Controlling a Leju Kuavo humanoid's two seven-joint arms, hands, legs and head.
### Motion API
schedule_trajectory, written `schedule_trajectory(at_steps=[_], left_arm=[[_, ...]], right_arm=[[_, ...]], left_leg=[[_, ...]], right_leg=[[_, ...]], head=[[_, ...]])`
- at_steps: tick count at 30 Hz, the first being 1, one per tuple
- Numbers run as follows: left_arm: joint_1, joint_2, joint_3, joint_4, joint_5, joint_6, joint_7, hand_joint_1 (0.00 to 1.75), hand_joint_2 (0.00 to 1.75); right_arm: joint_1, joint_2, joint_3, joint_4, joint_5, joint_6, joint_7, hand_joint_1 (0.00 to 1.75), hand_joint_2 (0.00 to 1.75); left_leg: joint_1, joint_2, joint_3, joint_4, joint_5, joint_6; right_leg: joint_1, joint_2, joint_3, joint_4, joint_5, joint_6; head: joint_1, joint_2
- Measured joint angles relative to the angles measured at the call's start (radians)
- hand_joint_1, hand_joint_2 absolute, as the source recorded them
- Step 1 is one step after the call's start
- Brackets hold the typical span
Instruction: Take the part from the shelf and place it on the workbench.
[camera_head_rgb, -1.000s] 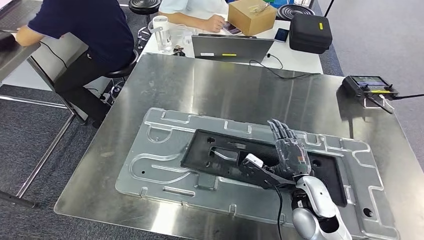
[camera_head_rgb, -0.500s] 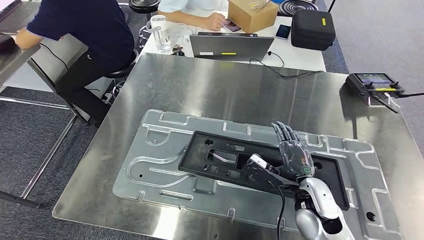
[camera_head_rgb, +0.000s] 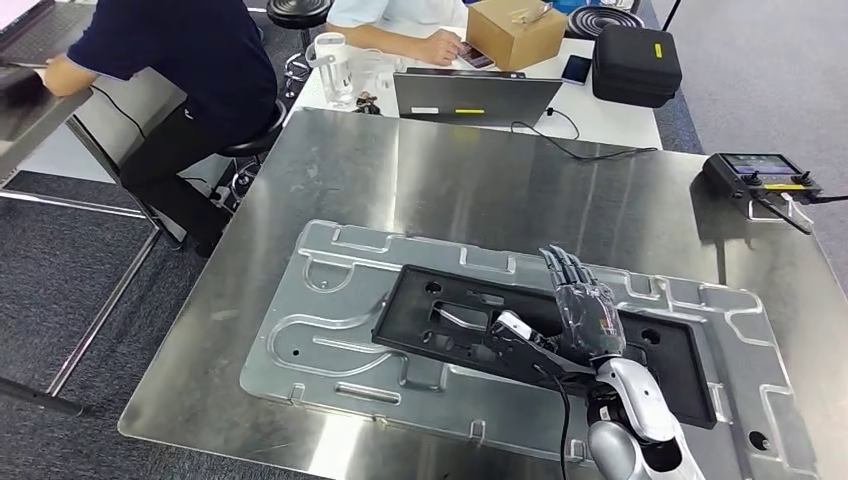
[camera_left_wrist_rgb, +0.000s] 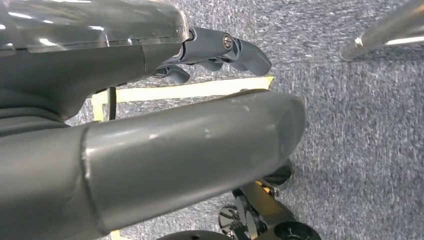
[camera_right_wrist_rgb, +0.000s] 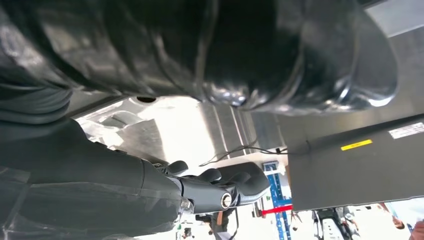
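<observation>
- The right hand (camera_head_rgb: 590, 315) hovers flat, fingers straight and apart, holding nothing, over the black part (camera_head_rgb: 440, 320) at about 4 o'clock on the counter (camera_head_rgb: 480, 180).
- The left hand (camera_left_wrist_rgb: 220, 47) hangs over the carpet with nothing visible in it; how wide it stands I cannot tell.
- The part lies on the metal plate (camera_head_rgb: 320, 330).
- Against 1 second ago the whole view has shifted; the hand is at about the same height, still open.
</observation>
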Motion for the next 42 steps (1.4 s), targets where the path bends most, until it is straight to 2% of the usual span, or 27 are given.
schedule_trajectory(at_steps=[3,4,5,6,7,9,10,11,14,16,19,20,21,22,24,26,27,29,30,31,34,35,36,37,39,41,42], left_arm=[[-0.003,0.0,0.001,0.0,0.001,-0.001,-0.002,0.0,0.0],[-0.003,0.0,0.002,0.0,0.001,-0.001,-0.002,0.0,0.0],[-0.003,0.0,0.002,0.0,0.001,-0.002,-0.002,0.0,0.0],[-0.003,0.0,0.003,0.0,0.001,-0.002,-0.002,0.0,0.0],[-0.003,0.0,0.005,0.0,0.001,-0.002,-0.002,0.0,0.0],[-0.003,0.0,0.007,0.0,0.0,-0.002,-0.002,0.0,0.0],[-0.003,0.0,0.007,0.0,0.0,-0.002,-0.002,0.0,0.0],[-0.003,0.0,0.008,0.0,0.0,-0.002,-0.002,0.0,0.0],[-0.003,0.0,0.01,0.0,0.0,-0.002,-0.002,0.0,0.0],[-0.002,0.001,0.012,0.0,0.0,-0.002,-0.002,0.0,0.0],[-0.002,0.0,0.015,0.0,0.0,-0.002,-0.002,0.0,0.0],[-0.002,0.0,0.016,0.0,0.0,-0.002,-0.002,0.0,0.0],[-0.002,0.0,0.016,0.0,0.0,-0.001,-0.002,0.0,0.0],[-0.002,0.0,0.017,0.0,0.0,0.0,-0.002,0.0,0.0],[-0.003,0.001,0.017,0.0,0.0,0.0,-0.002,0.0,0.0],[-0.005,0.001,0.017,0.0,0.0,0.001,-0.002,0.0,0.0],[-0.005,0.001,0.017,0.0,0.0,0.001,-0.002,0.0,0.0],[-0.004,-0.002,0.017,0.0,0.001,0.003,-0.001,0.0,0.0],[-0.004,-0.003,0.018,0.0,0.002,0.004,0.0,0.0,0.0],[-0.004,-0.005,0.018,0.0,0.003,0.004,0.0,0.0,0.0],[-0.003,-0.01,0.02,0.0,0.006,0.004,0.001,0.0,0.0],[-0.003,-0.012,0.021,0.0,0.007,0.004,0.001,0.0,0.0],[-0.003,-0.014,0.022,0.0,0.007,0.003,0.001,0.0,0.0],[-0.002,-0.015,0.023,0.0,0.007,0.003,0.001,0.0,0.0],[-0.003,-0.018,0.023,0.0,0.007,0.003,0.001,0.0,0.0],[-0.004,-0.022,0.025,-0.002,0.009,0.003,0.001,0.0,0.0],[-0.004,-0.024,0.027,-0.004,0.011,0.004,0.001,0.0,0.0]], right_arm=[[0.002,0.0,-0.001,0.001,0.0,0.0,-0.001,0.0,0.0],[0.005,0.0,-0.001,0.001,0.0,0.0,-0.002,0.0,0.0],[0.007,0.0,-0.001,0.001,0.0,-0.001,-0.003,0.0,0.0],[0.009,0.0,-0.001,0.001,0.0,-0.001,-0.004,0.0,0.0],[0.01,0.0,-0.001,0.001,0.0,-0.003,-0.006,0.0,0.0],[0.01,0.0,-0.001,-0.003,0.0,-0.006,-0.008,0.0,0.0],[0.011,0.0,-0.001,-0.005,0.0,-0.007,-0.009,0.0,0.0],[0.01,0.0,-0.001,-0.007,0.0,-0.008,-0.01,0.0,0.0],[0.011,0.0,-0.001,-0.01,0.0,-0.013,-0.011,0.0,0.0],[0.012,0.002,-0.001,-0.013,0.001,-0.019,-0.013,0.0,0.0],[0.027,0.005,-0.001,-0.023,0.007,-0.04,-0.02,0.0,0.0],[0.035,0.006,-0.001,-0.028,0.01,-0.048,-0.023,0.0,0.0],[0.044,0.007,-0.001,-0.034,0.012,-0.055,-0.025,0.0,0.0],[0.051,0.008,-0.001,-0.04,0.014,-0.062,-0.027,0.0,0.0],[0.065,0.011,-0.001,-0.057,0.018,-0.075,-0.03,0.0,0.0],[0.08,0.014,-0.001,-0.079,0.021,-0.093,-0.035,0.0,0.0],[0.09,0.015,0.0,-0.09,0.022,-0.103,-0.04,0.0,0.0],[0.116,0.02,0.0,-0.112,0.02,-0.13,-0.053,0.0,0.0],[0.133,0.023,0.0,-0.125,0.018,-0.146,-0.061,0.0,0.0],[0.152,0.026,0.001,-0.136,0.016,-0.163,-0.069,0.0,0.0],[0.21,0.038,0.004,-0.162,0.022,-0.207,-0.084,0.0,0.0],[0.227,0.041,0.005,-0.168,0.025,-0.217,-0.086,0.0,0.0],[0.241,0.043,0.006,-0.173,0.026,-0.223,-0.088,0.0,0.0],[0.252,0.046,0.007,-0.177,0.027,-0.228,-0.088,0.0,0.0],[0.266,0.05,0.008,-0.186,0.022,-0.239,-0.089,0.0,0.0],[0.286,0.054,0.008,-0.197,0.008,-0.26,-0.092,0.0,0.0],[0.301,0.055,0.008,-0.203,-0.002,-0.278,-0.093,0.0,0.0]], left_leg=[[0.002,0.002,-0.014,-0.008,0.016,0.017],[0.002,0.002,-0.021,-0.007,0.021,0.018],[0.001,0.003,-0.029,-0.007,0.027,0.018],[0.001,0.002,-0.036,-0.007,0.032,0.017],[0.001,0.002,-0.043,-0.006,0.038,0.014],[0.001,0.001,-0.054,-0.006,0.05,0.007],[0.0,0.0,-0.056,-0.007,0.057,0.001],[0.0,-0.001,-0.058,-0.007,0.064,-0.006],[0.002,-0.002,-0.061,-0.013,0.081,-0.028],[0.003,-0.002,-0.078,0.02,0.036,-0.036],[0.005,-0.001,-0.122,0.194,-0.108,-0.039],[0.004,-0.001,-0.125,0.245,-0.128,-0.04],[0.004,-0.001,-0.115,0.267,-0.125,-0.039],[0.003,-0.001,-0.086,0.252,-0.105,-0.036],[-0.002,-0.001,0.014,0.131,-0.073,-0.022],[-0.01,0.0,0.095,0.01,-0.077,-0.01],[-0.013,0.0,0.109,-0.018,-0.085,-0.006],[-0.015,0.001,0.105,-0.03,-0.07,0.002],[-0.012,0.003,0.101,-0.037,-0.059,0.008],[-0.009,0.005,0.093,-0.044,-0.046,0.016],[-0.005,0.01,0.057,-0.048,-0.01,0.027],[-0.005,0.01,0.041,-0.045,0.001,0.025],[-0.004,0.01,0.023,-0.042,0.011,0.022],[-0.002,0.011,0.006,-0.037,0.02,0.018],[0.002,0.013,-0.024,-0.022,0.034,0.007],[0.002,0.012,-0.043,-0.008,0.046,-0.006],[0.002,0.012,-0.046,-0.005,0.053,-0.013]], right_leg=[[-0.006,0.003,-0.05,0.144,-0.112,0.012],[-0.007,0.003,-0.067,0.201,-0.141,0.015],[-0.008,0.003,-0.072,0.232,-0.153,0.017],[-0.008,0.003,-0.059,0.227,-0.144,0.017],[-0.008,0.003,-0.026,0.184,-0.12,0.016],[-0.007,0.004,0.065,0.041,-0.073,0.011],[-0.004,0.005,0.095,-0.012,-0.057,0.008],[0.0,0.006,0.11,-0.041,-0.051,0.005],[0.004,0.005,0.097,-0.051,-0.033,-0.01],[0.001,0.001,0.08,-0.057,-0.011,-0.028],[0.005,-0.004,0.04,-0.055,0.02,-0.044],[0.008,-0.005,0.026,-0.053,0.03,-0.044],[0.011,-0.007,0.011,-0.049,0.038,-0.044],[0.013,-0.008,-0.003,-0.043,0.045,-0.044],[0.017,-0.008,-0.028,-0.03,0.056,-0.041],[0.018,-0.01,-0.042,-0.021,0.067,-0.033],[0.016,-0.011,-0.044,-0.019,0.073,-0.027],[0.014,-0.011,-0.045,-0.021,0.082,-0.013],[0.012,-0.009,-0.048,-0.017,0.073,-0.007],[0.011,-0.005,-0.055,0.001,0.045,0.0],[0.0,0.003,-0.093,0.148,-0.096,0.019],[-0.004,0.003,-0.099,0.2,-0.118,0.025],[-0.009,0.003,-0.094,0.228,-0.116,0.03],[-0.013,0.003,-0.073,0.226,-0.095,0.035],[-0.022,0.003,0.014,0.127,-0.049,0.042],[-0.02,0.005,0.104,-0.001,-0.053,0.036],[-0.017,0.007,0.126,-0.037,-0.064,0.03]], head=[[0.001,0.0],[0.0,0.0],[0.0,0.0],[0.0,0.0],[0.0,0.0],[0.0,0.0],[0.0,0.0],[0.0,0.0],[0.0,0.0],[-0.001,0.0],[-0.002,0.0],[-0.002,0.0],[-0.002,0.0],[-0.002,0.0],[-0.002,0.0],[-0.002,0.0],[-0.002,0.0],[-0.002,0.0],[-0.002,0.0],[-0.001,0.0],[-0.001,0.0],[-0.001,0.0],[-0.001,0.0],[-0.001,0.0],[-0.001,0.0],[-0.002,0.0],[-0.002,0.0]])
